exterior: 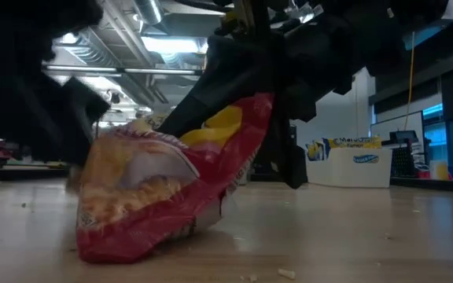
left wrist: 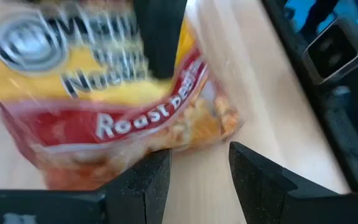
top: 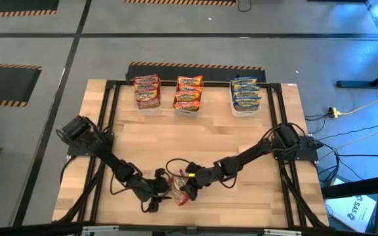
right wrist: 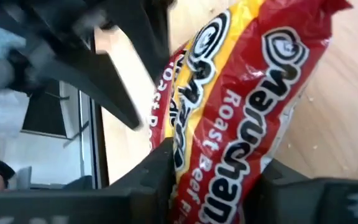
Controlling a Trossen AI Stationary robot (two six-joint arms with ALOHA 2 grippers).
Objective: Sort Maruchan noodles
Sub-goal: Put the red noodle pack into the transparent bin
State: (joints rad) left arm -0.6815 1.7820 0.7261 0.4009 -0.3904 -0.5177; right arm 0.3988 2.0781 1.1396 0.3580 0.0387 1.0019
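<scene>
At the near edge of the bench [top: 241, 141], the right hand [right wrist: 216, 180] pinches the red Roast Beef packet [exterior: 163, 189] tilted on one edge — likely for lifting toward the matching far tub — while the left hand [left wrist: 197, 177] gapes empty beside it.

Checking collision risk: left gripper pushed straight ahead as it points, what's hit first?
Likely the red Roast Beef packet, directly ahead of the left gripper; the right gripper clamps it. Depth unclear.

One red packet [top: 179, 189], three tubs [top: 188, 108]
</scene>
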